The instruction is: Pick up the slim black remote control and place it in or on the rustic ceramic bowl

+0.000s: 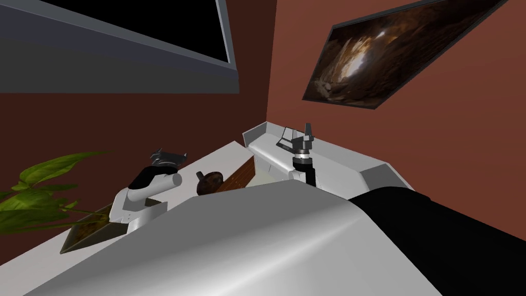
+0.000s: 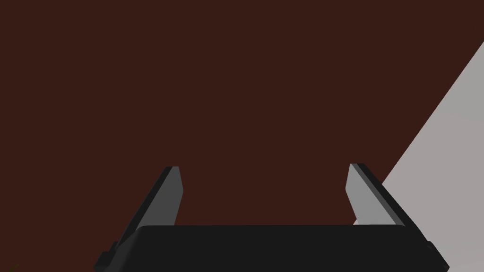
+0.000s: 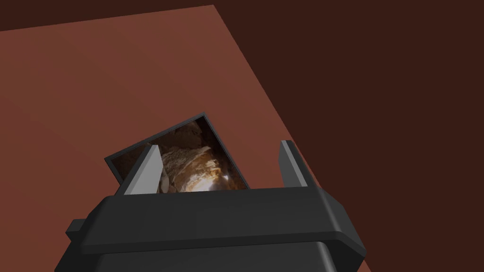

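Note:
A dark brown, round bowl (image 1: 208, 182) stands on the white counter (image 1: 336, 159), just past my chest. My left gripper (image 1: 169, 154) hangs a little to the left of it and higher, apart from it. In the left wrist view that gripper (image 2: 263, 166) is open, with nothing between its fingers, and faces a dark brown wall. My right gripper (image 1: 303, 131) is raised in front of a white sofa, and in its wrist view (image 3: 220, 144) it is open and holds nothing. A small, flat, dark object (image 1: 284, 140) lies just beside it. I cannot tell whether that is the remote.
The counter's wooden side shows to the right of the bowl. A planter box stands at the left, with a leafy green plant (image 1: 41, 190) in it. Red-brown walls meet behind the counter's corner. Above it hang a picture (image 1: 390, 46) and a dark screen (image 1: 128, 31).

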Controlling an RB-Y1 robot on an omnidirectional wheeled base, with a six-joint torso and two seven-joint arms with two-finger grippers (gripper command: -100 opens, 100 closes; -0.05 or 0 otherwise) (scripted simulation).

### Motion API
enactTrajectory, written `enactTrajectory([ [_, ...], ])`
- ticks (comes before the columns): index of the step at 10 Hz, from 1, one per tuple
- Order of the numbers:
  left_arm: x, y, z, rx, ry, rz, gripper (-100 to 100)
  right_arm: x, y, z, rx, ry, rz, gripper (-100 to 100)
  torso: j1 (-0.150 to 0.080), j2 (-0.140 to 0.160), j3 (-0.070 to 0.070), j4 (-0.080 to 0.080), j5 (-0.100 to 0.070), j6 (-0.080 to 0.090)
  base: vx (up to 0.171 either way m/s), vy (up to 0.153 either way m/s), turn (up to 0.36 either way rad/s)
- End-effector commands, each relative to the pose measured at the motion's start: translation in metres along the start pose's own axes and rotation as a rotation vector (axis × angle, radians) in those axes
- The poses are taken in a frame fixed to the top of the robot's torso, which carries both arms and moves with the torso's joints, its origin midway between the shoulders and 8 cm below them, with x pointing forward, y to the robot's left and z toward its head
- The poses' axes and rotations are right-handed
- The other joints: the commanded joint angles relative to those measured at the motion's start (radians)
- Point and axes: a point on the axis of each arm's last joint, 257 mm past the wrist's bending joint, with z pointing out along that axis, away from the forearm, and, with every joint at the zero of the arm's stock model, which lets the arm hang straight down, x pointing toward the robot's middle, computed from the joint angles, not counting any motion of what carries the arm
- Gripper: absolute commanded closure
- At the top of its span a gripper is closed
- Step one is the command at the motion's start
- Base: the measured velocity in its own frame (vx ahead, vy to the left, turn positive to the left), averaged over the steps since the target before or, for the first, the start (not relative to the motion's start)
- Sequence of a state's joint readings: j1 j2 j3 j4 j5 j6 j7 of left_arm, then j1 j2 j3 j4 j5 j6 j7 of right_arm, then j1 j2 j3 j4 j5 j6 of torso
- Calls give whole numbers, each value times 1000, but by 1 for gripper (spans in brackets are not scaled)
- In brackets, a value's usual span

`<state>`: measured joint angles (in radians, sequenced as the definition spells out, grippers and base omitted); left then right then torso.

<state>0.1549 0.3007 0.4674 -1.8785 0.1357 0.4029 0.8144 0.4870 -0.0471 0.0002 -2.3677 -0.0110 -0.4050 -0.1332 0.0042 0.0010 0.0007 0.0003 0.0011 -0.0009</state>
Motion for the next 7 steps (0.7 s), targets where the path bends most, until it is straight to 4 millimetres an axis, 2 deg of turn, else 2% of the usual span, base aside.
enactTrajectory([
  [1,-15,10,-1,-32,-42,-33,-100,0,0,0,0,0,0,0,0,0,0,0,0,0,-13,15,-45],
  [2,-41,5,5,-40,-107,-79,-100,0,0,0,0,0,0,0,-2,-1,-1,0,0,0,-42,45,-180],
  [4,-48,13,3,-65,-139,-114,-100,0,0,0,0,0,0,0,0,0,0,0,0,0,-25,32,-97],
  [5,-76,9,6,-73,-210,-165,-100,0,0,0,0,0,0,0,-2,-1,-1,0,0,-1,-42,39,-186],
  [7,-82,16,4,-92,-240,-200,-100,0,0,0,0,0,0,0,-1,0,0,0,0,0,-22,22,-93],
])
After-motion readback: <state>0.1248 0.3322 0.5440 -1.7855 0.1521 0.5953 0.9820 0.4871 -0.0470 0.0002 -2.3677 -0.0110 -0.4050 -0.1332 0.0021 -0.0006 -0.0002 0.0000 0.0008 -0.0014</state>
